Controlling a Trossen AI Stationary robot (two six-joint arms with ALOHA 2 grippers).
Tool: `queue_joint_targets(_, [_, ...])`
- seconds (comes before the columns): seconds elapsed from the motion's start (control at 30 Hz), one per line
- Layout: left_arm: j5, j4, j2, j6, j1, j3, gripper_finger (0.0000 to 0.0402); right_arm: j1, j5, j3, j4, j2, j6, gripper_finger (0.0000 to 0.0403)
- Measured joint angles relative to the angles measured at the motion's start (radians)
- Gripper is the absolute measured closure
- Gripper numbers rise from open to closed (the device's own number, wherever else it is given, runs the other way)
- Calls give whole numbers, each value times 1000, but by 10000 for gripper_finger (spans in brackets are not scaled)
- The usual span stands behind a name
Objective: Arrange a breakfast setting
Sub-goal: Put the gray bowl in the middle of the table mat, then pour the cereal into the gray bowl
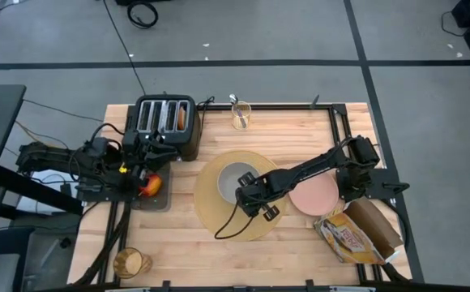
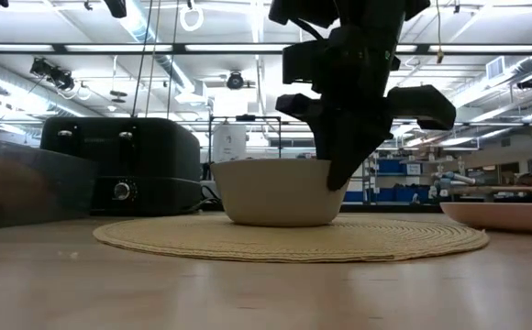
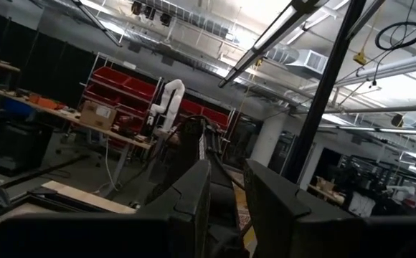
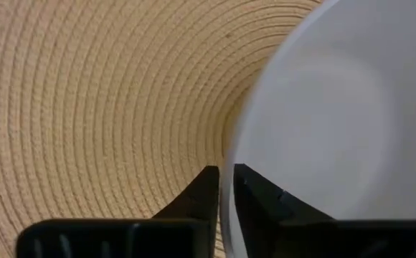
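We see a black four-slot toaster (image 1: 166,123) at the wooden counter's (image 1: 219,259) far left, and an open cardboard food box (image 1: 356,231) at its near right corner.

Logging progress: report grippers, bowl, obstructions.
Right gripper astride white bowl rim, bowl seated on placemat. Left gripper raised high above table. Nothing obstructing.

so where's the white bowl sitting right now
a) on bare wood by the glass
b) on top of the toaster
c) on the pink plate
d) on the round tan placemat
d, the white bowl rests on the woven tan placemat, with the right gripper straddling its rim.
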Motion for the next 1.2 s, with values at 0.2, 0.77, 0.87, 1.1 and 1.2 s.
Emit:
queue_joint_targets(0.2, [11,-1,0,-4,0,0,307,3,-52,0,-2,0,21,303])
queue_joint_targets(0.77, [11,7,0,-4,-39,0,307,33,-40,175,-161,-34,55,232])
queue_joint_targets(0.87, [11,13,9,-3,-39,0,307,41,-12,267,-291,-76,130,228])
queue_joint_targets(1.1, [11,95,118,-3,-40,-1,278,96,12,485,-576,-216,621,217])
queue_joint_targets(1.2, [22,148,186,-3,-40,15,239,123,65,583,-664,-262,897,203])
